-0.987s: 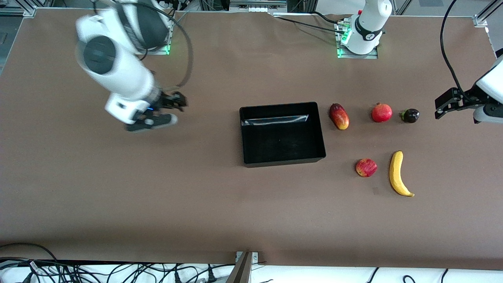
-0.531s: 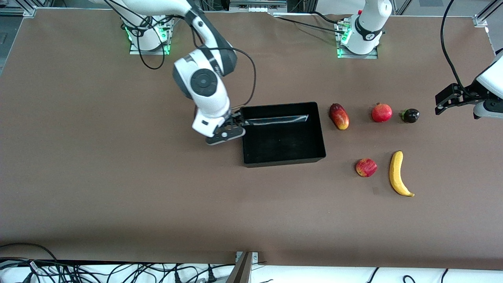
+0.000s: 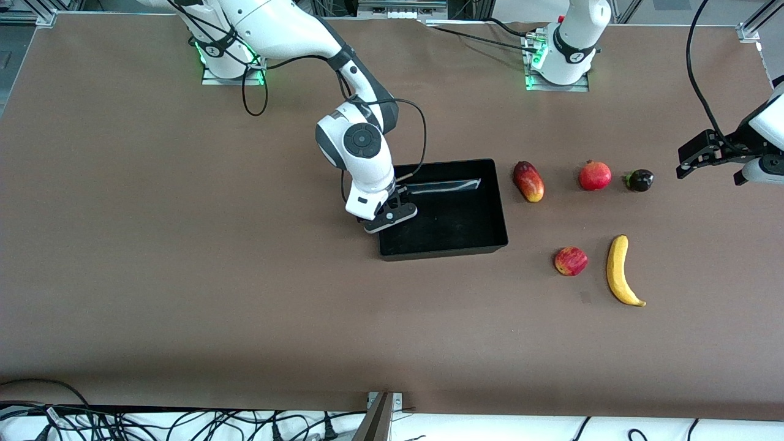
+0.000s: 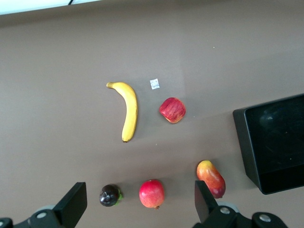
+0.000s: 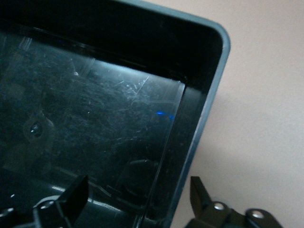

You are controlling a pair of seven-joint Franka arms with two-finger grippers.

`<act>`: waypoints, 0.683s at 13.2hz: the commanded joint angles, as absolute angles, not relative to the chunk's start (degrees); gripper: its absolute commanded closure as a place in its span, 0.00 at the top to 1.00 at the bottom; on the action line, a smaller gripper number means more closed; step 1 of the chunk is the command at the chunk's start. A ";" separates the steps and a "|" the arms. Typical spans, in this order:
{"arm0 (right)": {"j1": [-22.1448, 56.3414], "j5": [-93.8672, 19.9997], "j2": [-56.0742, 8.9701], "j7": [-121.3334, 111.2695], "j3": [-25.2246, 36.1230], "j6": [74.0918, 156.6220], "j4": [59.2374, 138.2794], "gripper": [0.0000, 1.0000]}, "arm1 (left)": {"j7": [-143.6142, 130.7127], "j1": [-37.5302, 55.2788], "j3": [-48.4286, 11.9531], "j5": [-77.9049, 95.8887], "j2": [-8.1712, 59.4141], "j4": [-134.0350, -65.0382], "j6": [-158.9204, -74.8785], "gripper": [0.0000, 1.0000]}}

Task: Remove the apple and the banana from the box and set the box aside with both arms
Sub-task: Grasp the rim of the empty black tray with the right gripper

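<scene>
**Right gripper positioned at box wall; left arm idle**

The apple (image 3: 571,261) and banana (image 3: 623,271) lie on the surface, outside the empty box (image 3: 450,245). The right gripper (image 3: 397,205) straddles the box wall at the right arm's end; its fingers (image 5: 202,192) are parted, gripping nothing. The left gripper (image 3: 691,164) waits, fingers spread and empty, above the surface at the left arm's end.

A brown matte table surface (image 3: 184,294) fills the scene under even lighting. Black cables (image 3: 184,422) lie tangled on a white strip along its near edge. Aluminium framing (image 3: 398,7) runs along the edge by the bases.
</scene>
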State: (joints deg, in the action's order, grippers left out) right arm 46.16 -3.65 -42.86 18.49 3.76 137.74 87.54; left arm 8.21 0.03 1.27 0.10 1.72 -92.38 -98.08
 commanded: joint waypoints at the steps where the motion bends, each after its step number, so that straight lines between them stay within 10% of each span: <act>1: 45.97 -2.99 -42.63 17.84 4.48 136.85 86.66 0.00 | 8.26 -0.09 1.23 1.41 0.09 -94.48 -98.44 1.00; 9: 41.06 -4.13 -38.68 18.63 4.75 126.85 86.48 0.00 | 4.75 0.97 -0.26 1.76 0.35 -90.97 -91.60 1.00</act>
State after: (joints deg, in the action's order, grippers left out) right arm 43.23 -3.77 -41.87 18.53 5.07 131.63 86.46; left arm 5.46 0.81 -0.20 0.49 0.72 -91.72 -94.36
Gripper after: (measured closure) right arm 0.952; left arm 0.000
